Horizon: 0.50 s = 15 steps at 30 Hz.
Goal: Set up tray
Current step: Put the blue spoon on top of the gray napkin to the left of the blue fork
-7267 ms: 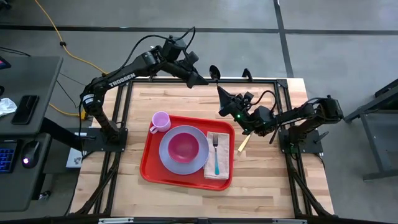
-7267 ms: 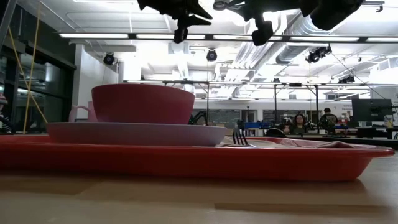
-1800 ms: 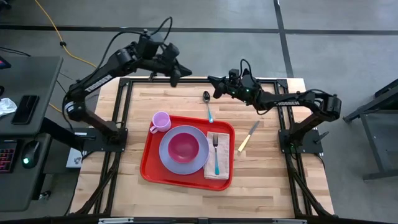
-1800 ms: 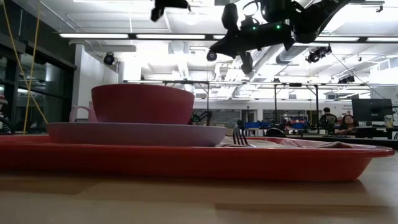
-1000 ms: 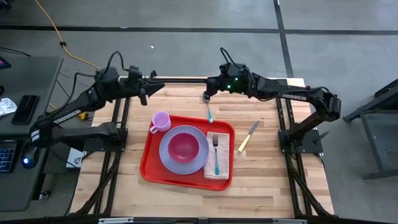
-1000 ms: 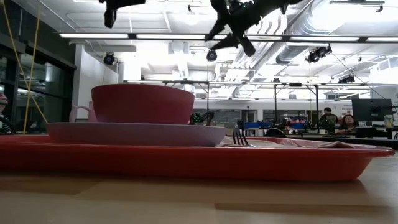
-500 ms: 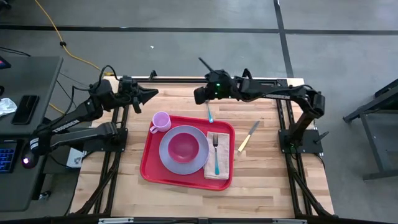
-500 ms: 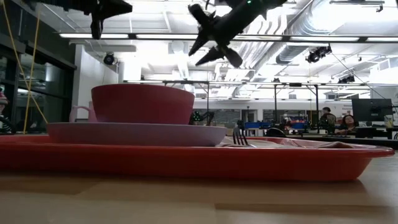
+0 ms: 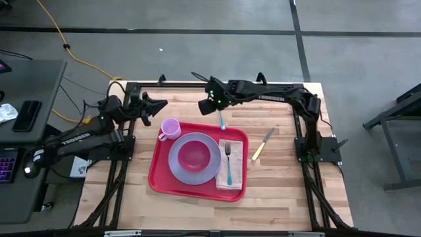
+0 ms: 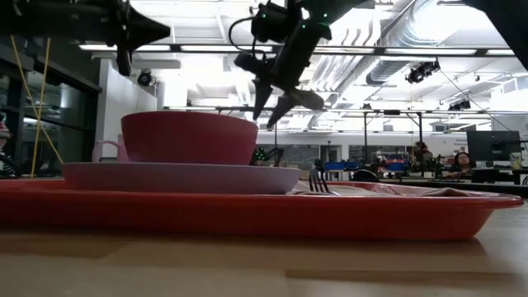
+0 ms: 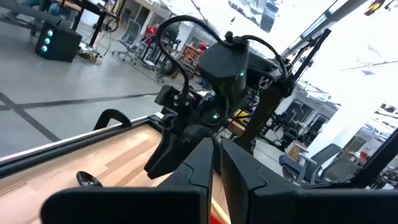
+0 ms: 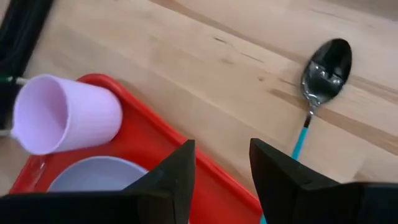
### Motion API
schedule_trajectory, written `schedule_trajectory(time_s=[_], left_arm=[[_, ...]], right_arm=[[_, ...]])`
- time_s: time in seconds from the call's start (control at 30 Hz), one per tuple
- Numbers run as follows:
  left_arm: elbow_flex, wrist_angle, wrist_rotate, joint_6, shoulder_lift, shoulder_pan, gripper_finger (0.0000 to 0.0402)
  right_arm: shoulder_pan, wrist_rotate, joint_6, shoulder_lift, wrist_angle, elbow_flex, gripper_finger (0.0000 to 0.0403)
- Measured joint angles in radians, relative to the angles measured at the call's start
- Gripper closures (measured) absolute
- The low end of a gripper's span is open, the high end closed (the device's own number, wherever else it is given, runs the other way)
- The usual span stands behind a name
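The tray [image 9: 160, 170] is set mid-table. The right gripper [image 9: 209, 105], jaws parted and empty, is held above the spoon [image 9: 220, 113]; lowering and gripping seems needed next. The left gripper [image 9: 161, 103], jaws slightly open, is parked aside.

Both arms were black, with 2 dark fingers each; the left arm [image 9: 79, 137] bore white lettering, the right arm [image 9: 276, 95] green lights and looping black cables.
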Motion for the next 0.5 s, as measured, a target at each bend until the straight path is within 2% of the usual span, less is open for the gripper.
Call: schedule_trajectory(time_s=[0.33, 0.5], left_arm=[[-0.125, 0.03, -0.019, -0.033, -0.009, 0.0, 0.0339], [-0.165, 0.102, -0.02, -0.044, -0.009, 0.0, 0.0339]], right_arm=[[-0.046, 0.016, 0.064, 0.012, -0.107, -0.011, 0.0272], [-0.052, 0.004, 0.064, 0.052, -0.114, -0.011, 0.0272]])
